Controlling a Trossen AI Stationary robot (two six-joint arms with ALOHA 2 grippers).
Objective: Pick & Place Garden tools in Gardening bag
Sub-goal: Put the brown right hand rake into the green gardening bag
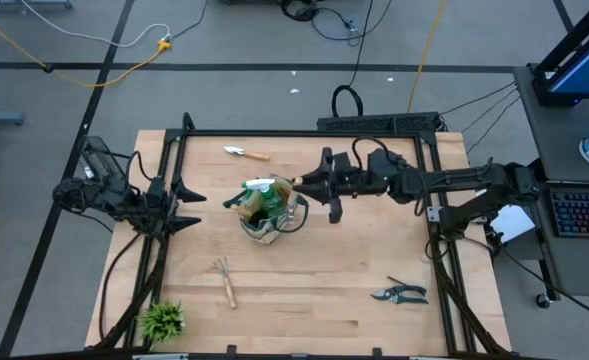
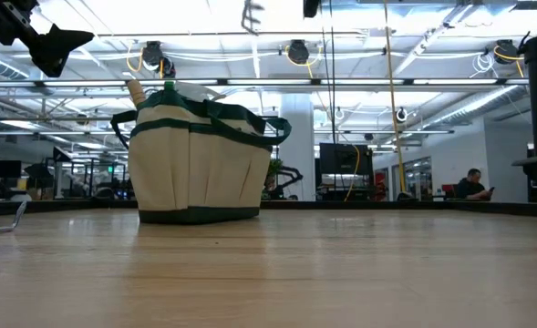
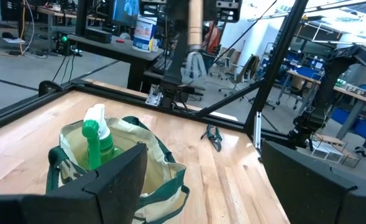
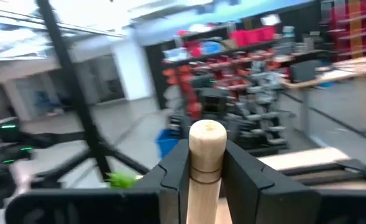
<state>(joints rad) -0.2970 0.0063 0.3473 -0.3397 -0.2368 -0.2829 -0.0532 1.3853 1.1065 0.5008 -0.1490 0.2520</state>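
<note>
Just past the right gripper point(image 1: 296, 184), toward the left arm: gardening bag point(image 1: 264, 212), beige canvas with dark green trim, upright near the table's middle, mouth up, green spray bottle point(image 1: 262, 186) poking out of it. In the right gripper itself: a wooden handle point(image 4: 205, 163), round end standing up between the two dark fingers point(image 4: 174, 177), both pressed against its sides, so closed on the tool and holding it above the table at the bag's rim; metal prongs of that tool hanging below the gripper. Behind the right gripper, on its own arm's side and toward the near table edge: dark pruning shears point(image 1: 401, 293), flat on the wood and well apart from the bag. Beyond the bag and toward the far edge: a trowel point(image 1: 246, 153) with wooden handle, lying flat. On the near side of the bag: a small pronged rake point(image 1: 225, 279), also flat, apart from everything else. At the left side of the table, well apart from the bag: left gripper point(image 1: 186, 209), fingers point(image 3: 117, 180) spread wide, nothing between them, pointed at the bag and the spray bottle. Near the left arm's base, at the near corner: small leafy plant point(image 1: 162, 320).
</note>
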